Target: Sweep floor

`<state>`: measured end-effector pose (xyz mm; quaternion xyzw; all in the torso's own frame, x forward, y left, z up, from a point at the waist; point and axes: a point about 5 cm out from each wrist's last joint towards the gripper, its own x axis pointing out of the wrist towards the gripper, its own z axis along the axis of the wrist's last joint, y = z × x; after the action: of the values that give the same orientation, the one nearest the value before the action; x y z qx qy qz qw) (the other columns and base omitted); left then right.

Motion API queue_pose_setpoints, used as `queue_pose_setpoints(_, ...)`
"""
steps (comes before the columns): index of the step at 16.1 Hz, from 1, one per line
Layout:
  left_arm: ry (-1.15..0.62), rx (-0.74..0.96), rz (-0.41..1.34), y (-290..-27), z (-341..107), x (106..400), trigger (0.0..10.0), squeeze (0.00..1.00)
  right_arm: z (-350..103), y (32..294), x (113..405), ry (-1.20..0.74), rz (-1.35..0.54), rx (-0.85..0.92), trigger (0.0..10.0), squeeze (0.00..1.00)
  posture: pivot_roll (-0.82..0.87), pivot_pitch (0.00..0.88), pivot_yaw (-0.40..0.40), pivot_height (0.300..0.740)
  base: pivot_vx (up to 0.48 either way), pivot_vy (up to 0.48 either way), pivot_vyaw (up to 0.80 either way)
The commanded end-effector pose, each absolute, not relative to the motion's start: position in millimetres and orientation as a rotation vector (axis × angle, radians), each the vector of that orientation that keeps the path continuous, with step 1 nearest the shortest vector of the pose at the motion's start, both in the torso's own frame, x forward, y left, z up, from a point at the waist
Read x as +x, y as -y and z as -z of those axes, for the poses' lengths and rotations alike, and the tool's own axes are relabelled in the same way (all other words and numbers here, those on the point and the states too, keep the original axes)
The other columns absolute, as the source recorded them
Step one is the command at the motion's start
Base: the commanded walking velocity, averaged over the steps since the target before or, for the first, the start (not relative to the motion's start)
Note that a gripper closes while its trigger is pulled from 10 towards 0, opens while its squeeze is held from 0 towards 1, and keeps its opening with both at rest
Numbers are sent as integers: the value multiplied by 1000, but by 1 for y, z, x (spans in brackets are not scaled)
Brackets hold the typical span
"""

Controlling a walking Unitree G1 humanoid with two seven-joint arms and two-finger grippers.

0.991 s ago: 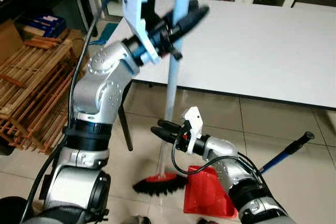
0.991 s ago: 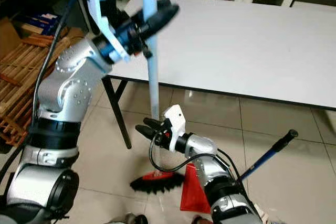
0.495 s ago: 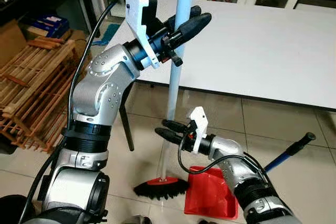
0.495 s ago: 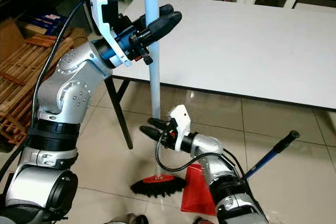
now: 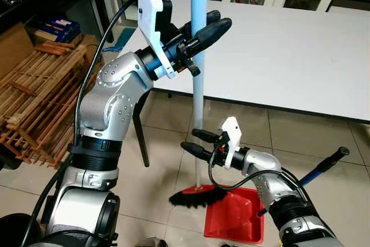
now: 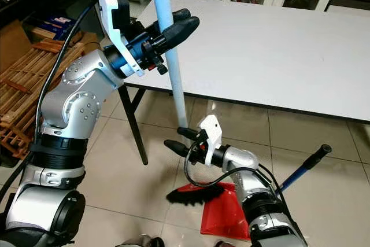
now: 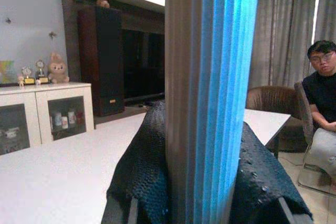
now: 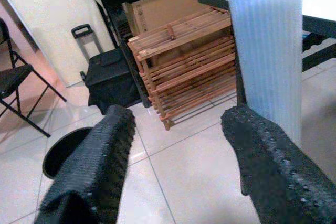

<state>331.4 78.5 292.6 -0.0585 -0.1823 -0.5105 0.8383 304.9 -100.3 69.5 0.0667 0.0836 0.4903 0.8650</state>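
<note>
Since the earlier frames the broom head (image 5: 196, 196) is sliding across the tiles, from beside the red dustpan (image 5: 234, 221) to its front lip, with the pole leaning a little differently.

In the eye views, the left gripper (image 5: 205, 29) is clamping the pale blue pole (image 5: 198, 85) high up beside the white desk (image 5: 300, 56); the right gripper (image 5: 199, 142) is beside it low down, fingers spread, seemingly loose.

In the left wrist view, both fingers (image 7: 144, 177) are pressing the ribbed pole.

In the right wrist view, the pole is standing against one finger (image 8: 268, 156), the other well apart.

The pole looks light, stiff and slick; gripping high and guiding low seems sensible
</note>
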Motion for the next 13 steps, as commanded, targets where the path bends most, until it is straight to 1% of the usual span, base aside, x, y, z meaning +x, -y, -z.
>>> queue_pose_setpoints(1, 409, -105, 1115, -76, -299, 326, 10000, 0, -66, 114, 304, -180, -979, 146, 10000, 1000, 31, 8, 33, 740, 0, 0, 0)
queue_pose_setpoints(4, 408, -95, 1092, -77, -297, 328, 10000, 0, -66, 125, 302, -184, -966, 157, 10000, 1000, 29, 10, 31, 740, 0, 0, 0)
queue_pose_setpoints(6, 414, -88, 1056, -79, -298, 332, 10000, 0, -65, 127, 301, -190, -962, 156, 10000, 1000, 26, 15, 30, 740, 0, 0, 0)
queue_pose_setpoints(7, 426, -74, 1006, -77, -300, 335, 10000, 0, -64, 121, 299, -195, -980, 160, 10000, 0, 26, 21, 29, 740, 0, 0, 0)
queue_pose_setpoints(9, 429, -71, 1010, -74, -301, 334, 10000, 0, -63, 112, 296, -190, -997, 167, 10000, 0, 25, 32, 30, 740, 0, 0, 0)
queue_pose_setpoints(13, 404, -72, 1093, -76, -299, 328, 10000, 0, -66, 114, 301, -187, -965, 158, 10000, 0, 30, 43, 29, 740, 0, 0, 0)
